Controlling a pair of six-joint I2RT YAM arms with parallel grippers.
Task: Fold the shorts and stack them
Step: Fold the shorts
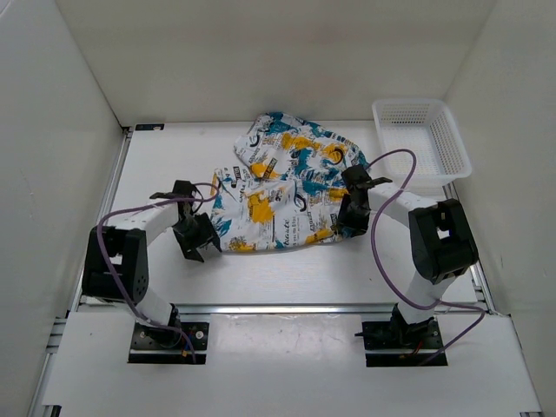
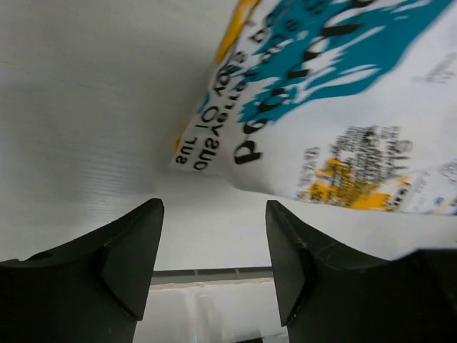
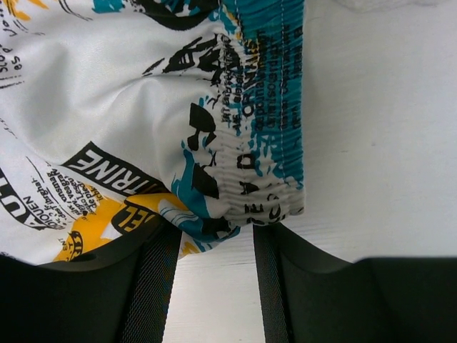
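On the table [image 1: 261, 278], printed shorts [image 1: 280, 187], "RINE" readable, possibly a word's end.

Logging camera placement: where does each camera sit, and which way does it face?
Top external: above and behind the arms, looking down on the table; both arms show, left end effector and right end effector flanking the shorts.
Left wrist: on the left arm, facing a shorts corner; its fingers show.
Right wrist: on the right arm, facing the waistband; its fingers show.
Shared: the shorts, in all three.
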